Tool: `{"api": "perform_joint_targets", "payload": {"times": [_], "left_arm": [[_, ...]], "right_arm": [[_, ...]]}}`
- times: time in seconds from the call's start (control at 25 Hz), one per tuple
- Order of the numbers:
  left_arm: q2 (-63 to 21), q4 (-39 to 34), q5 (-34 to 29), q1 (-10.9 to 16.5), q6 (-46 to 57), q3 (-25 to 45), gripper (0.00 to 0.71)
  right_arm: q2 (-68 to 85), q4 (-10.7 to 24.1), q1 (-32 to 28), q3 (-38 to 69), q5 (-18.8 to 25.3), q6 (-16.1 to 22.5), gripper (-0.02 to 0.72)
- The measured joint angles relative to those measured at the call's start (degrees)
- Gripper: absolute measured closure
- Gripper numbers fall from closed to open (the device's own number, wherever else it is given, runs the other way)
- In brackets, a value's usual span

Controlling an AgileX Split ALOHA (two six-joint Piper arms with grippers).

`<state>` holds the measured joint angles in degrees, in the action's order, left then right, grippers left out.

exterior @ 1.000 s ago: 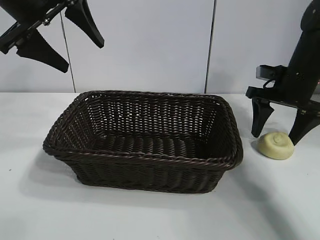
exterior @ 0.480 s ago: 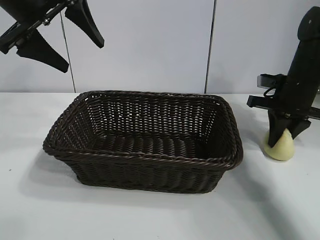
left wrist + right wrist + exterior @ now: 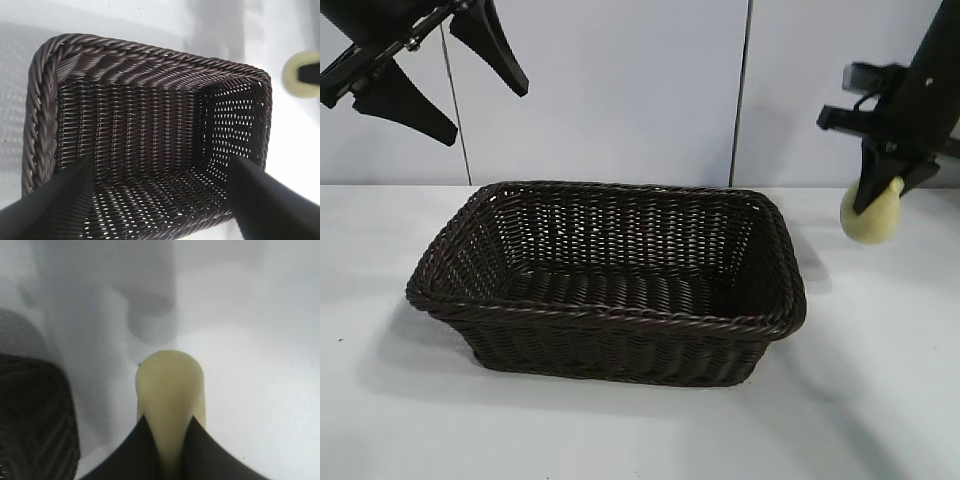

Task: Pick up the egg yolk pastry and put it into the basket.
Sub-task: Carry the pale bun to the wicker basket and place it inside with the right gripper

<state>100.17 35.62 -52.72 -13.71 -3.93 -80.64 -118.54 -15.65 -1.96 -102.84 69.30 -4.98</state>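
Note:
The dark brown wicker basket (image 3: 605,280) stands on the white table at the centre; the left wrist view shows its inside (image 3: 150,125). My right gripper (image 3: 882,188) is shut on the pale yellow egg yolk pastry (image 3: 870,215) and holds it on edge in the air, to the right of the basket and above the table. The right wrist view shows the pastry (image 3: 170,390) pinched between the two dark fingers, with the basket's corner (image 3: 35,415) beside it. The pastry also shows far off in the left wrist view (image 3: 295,75). My left gripper (image 3: 440,75) is open, parked high at the upper left.
A grey panelled wall stands behind the table. White table surface (image 3: 620,430) lies in front of the basket and to its right, under the held pastry.
My right gripper closed on the pastry, tipped it on edge and lifted it off the table. The left arm has not moved.

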Motion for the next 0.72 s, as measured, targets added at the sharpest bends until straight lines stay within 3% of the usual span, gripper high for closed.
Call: {"api": "perform_joint_targets", "payload": {"times": [0.16, 0.36, 0.72], "left_arm": [[0.0, 0.0, -0.2, 0.0, 0.0, 0.0, 0.171], [0.0, -0.1, -0.5, 0.0, 0.0, 0.0, 0.171], [0.0, -0.4, -0.7, 0.0, 0.0, 0.0, 0.171]], "right_arm": [[4.2, -1.9, 0.0, -1.1, 0.4, -0.1, 0.661], [5.7, -1.7, 2.1, -1.2, 0.9, -0.4, 0.661], [5.7, -1.7, 13.3, -1.2, 1.2, -0.6, 0.661]]}}
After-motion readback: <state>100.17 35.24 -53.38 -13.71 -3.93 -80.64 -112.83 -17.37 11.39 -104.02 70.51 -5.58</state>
